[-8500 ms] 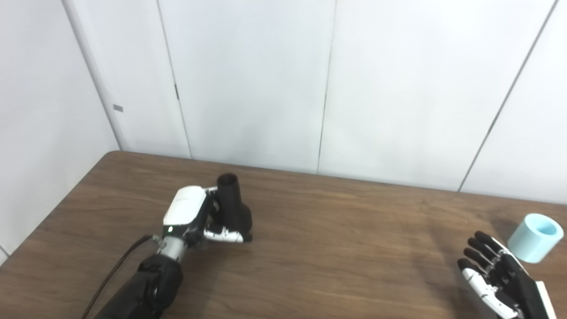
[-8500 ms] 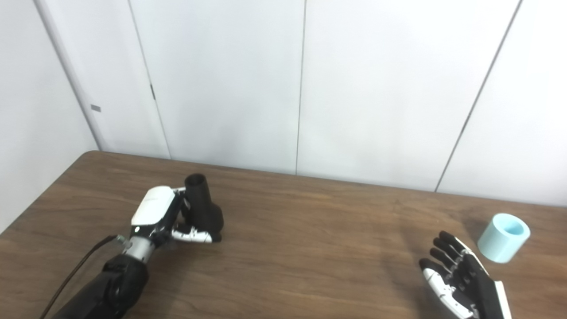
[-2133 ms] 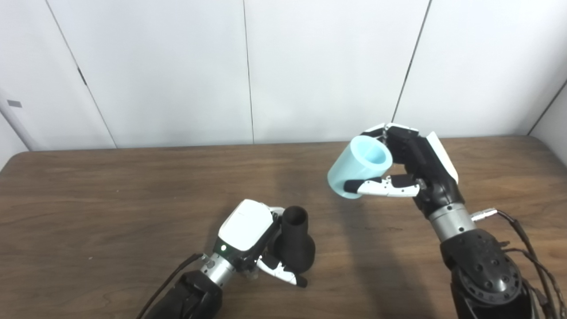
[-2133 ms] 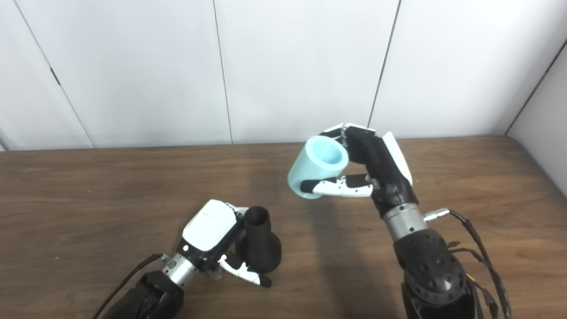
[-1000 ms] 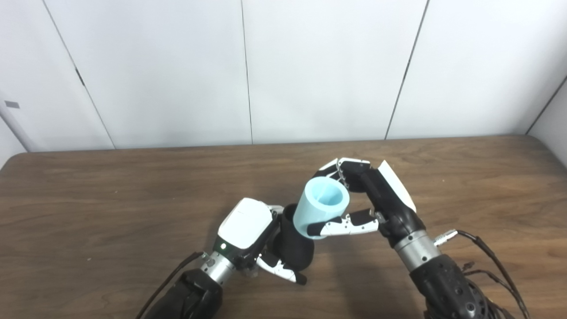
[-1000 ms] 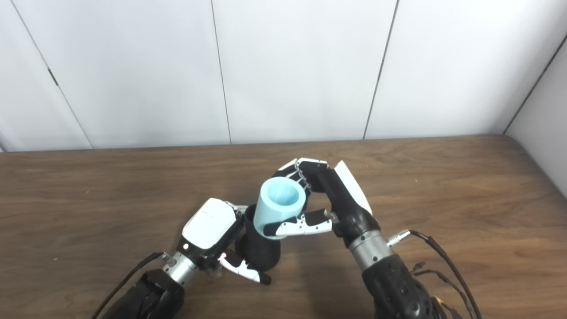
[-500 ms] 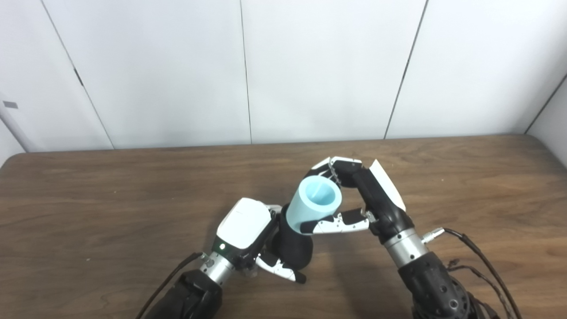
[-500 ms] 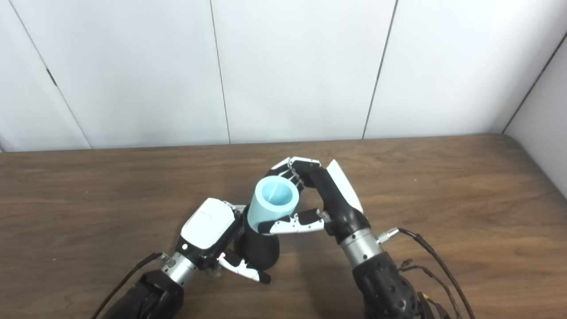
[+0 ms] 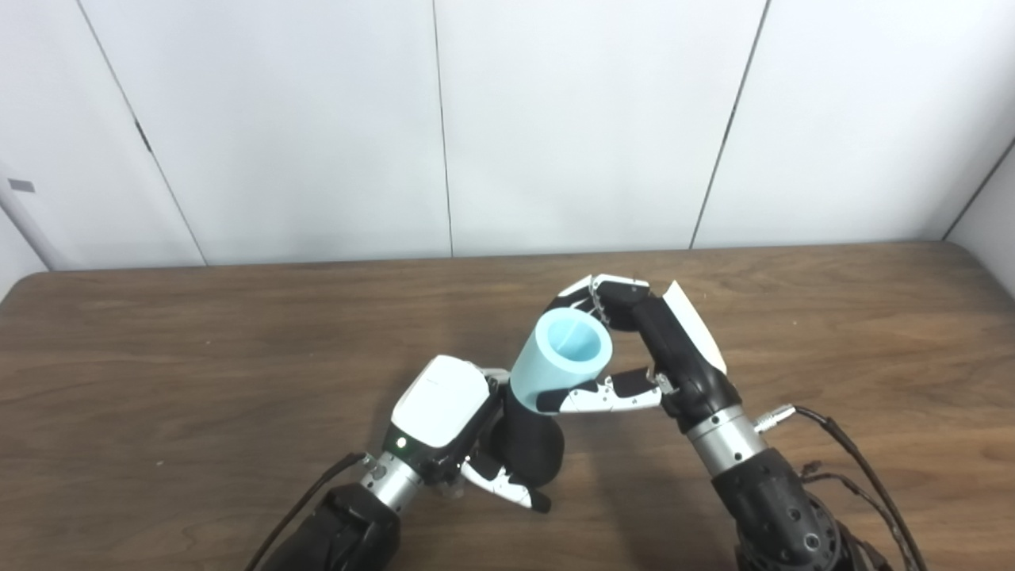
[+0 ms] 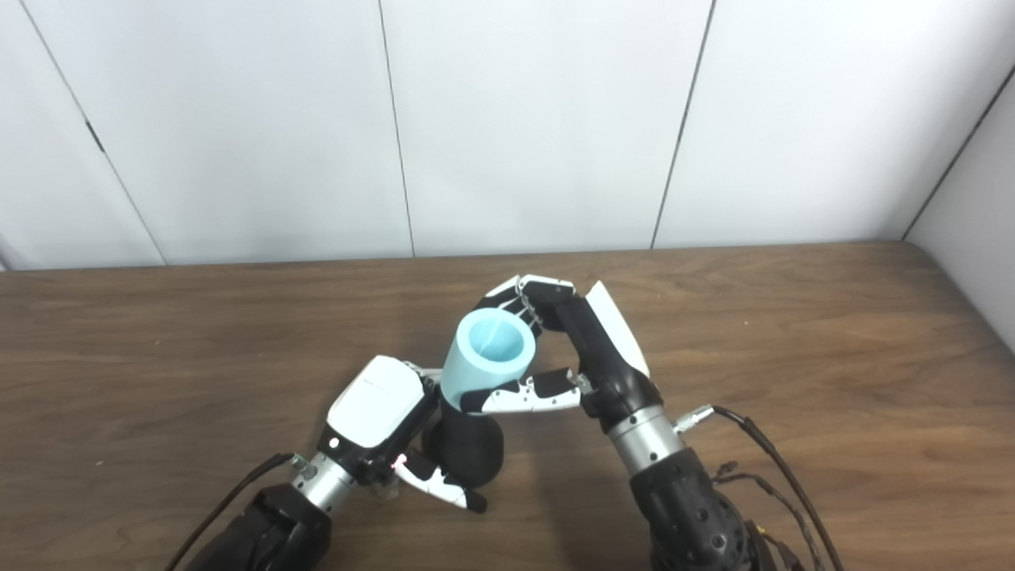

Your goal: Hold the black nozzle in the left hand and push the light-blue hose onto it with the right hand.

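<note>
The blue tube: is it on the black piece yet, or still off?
On. The light-blue hose covers the black nozzle neck; how deeply cannot be told.

Bare table surrounds the joined left hand and right hand.

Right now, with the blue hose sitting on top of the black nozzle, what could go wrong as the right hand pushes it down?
The hose sits tilted over the nozzle, so pushing could jam it crooked instead of sliding it on.

The left hand grips only the nozzle's wide base, which appears to stand on the table; a sideways push may tip or twist it.

The right hand holds the hose between fingertips and thumb, so it might slip.
</note>
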